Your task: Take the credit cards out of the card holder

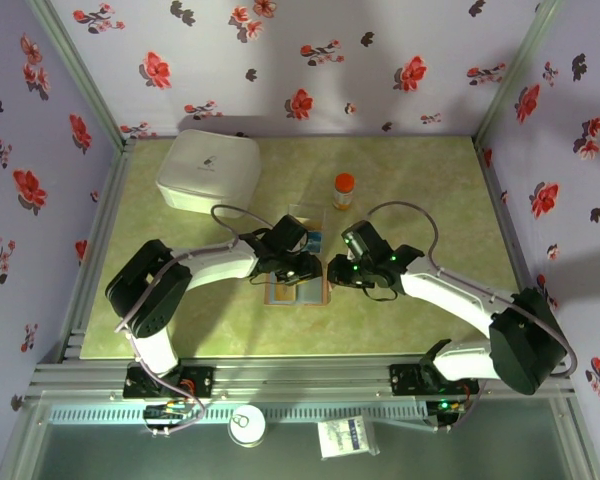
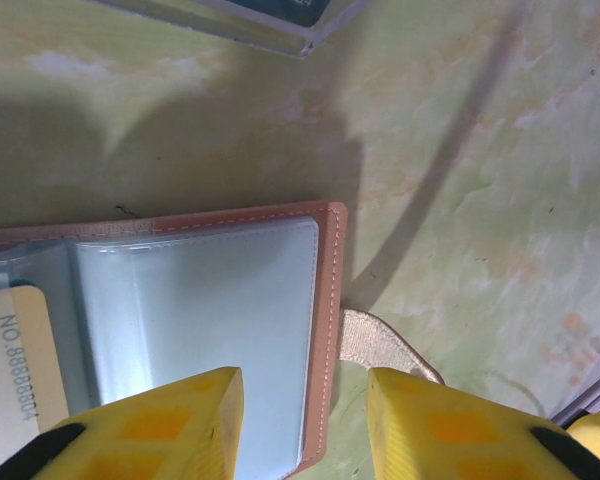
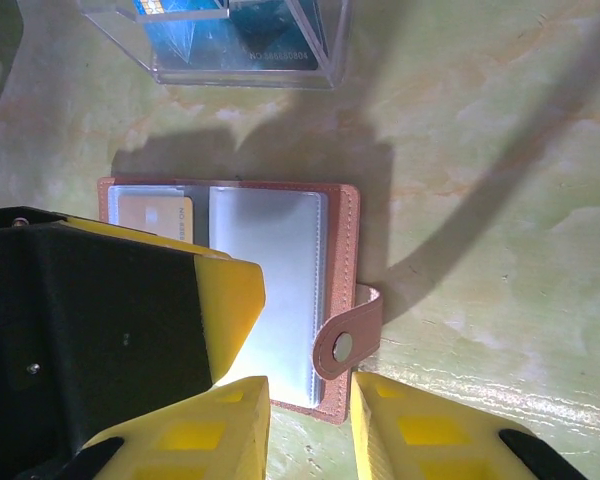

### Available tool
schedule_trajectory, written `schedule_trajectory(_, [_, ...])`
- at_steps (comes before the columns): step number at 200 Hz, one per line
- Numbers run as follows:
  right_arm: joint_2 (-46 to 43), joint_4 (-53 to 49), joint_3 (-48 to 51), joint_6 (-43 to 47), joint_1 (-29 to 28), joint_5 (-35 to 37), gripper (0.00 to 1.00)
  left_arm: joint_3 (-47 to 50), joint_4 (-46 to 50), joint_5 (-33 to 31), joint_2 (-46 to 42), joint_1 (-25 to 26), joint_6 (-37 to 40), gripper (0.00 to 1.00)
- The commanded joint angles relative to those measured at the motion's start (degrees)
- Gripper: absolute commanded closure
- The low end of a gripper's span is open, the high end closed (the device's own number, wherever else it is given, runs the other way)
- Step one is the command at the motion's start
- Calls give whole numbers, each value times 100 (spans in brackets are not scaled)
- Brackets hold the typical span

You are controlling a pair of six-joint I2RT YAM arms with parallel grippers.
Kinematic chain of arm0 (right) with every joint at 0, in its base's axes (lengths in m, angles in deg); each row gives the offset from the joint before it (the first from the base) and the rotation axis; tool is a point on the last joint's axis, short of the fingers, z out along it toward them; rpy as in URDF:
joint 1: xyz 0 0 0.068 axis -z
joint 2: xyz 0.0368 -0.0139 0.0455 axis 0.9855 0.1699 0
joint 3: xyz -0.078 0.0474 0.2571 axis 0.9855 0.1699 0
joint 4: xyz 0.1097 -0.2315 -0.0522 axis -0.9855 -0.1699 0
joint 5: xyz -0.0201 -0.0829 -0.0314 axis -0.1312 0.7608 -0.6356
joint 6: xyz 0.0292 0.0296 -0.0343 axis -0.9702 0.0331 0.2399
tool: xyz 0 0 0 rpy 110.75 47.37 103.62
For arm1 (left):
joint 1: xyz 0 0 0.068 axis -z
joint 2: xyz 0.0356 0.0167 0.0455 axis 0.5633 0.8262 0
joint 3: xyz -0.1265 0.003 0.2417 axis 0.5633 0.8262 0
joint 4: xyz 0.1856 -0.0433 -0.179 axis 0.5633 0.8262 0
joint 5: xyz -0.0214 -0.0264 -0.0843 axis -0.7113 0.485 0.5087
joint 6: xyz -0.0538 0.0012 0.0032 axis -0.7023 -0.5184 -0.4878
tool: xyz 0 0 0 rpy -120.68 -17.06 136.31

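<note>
With the left gripper (image 2: 305, 400) open and the right gripper (image 3: 308, 395) narrow, its grip unclear, the unpinned brown leather bifold card holder (image 2: 230, 300) beneath may slide, keeping the yellowish-tan card (image 2: 20, 380) inside.

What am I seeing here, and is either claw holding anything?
Two robot arms stand at the table's near edge. One picture looks down from above; the other two come from wrist cameras, showing yellow fingers. On the table: the open card holder with a tan card inside, a clear tray holding blue cards, a white box, an orange-capped bottle. The left gripper is open over the holder's edge, holding nothing. The right gripper straddles the holder's corner; whether it grips is unclear.
</note>
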Motion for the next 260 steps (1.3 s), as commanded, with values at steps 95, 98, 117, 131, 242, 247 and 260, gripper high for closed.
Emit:
schedule_trajectory(95, [794,199,-641,-331,-154,-184,72,569,82,77,-717,-390,328,64])
schedule_trajectory(98, [834,189,-674,-331,-167,-176,73,602,55,93,-743,-417,327,64])
schedule_trajectory(117, [1071,82,-929,-319,-278,-153,73,833,-54,156,-920,-560,337,64])
schedule_trajectory(131, [1272,1,-1148,-297,-373,-123,73,1018,-67,170,-1086,-670,367,65])
schedule_trajectory(242, [2617,-52,-2192,-412,-932,-175,74,2134,-413,474,-1856,-1442,464,66])
schedule_trajectory(247, [2624,-50,-2192,-410,-939,-184,74,2130,-434,485,-1834,-1444,452,66])
schedule_trajectory(260, [2629,-56,-2170,-410,-944,-184,74,2127,-487,512,-1776,-1443,440,67])
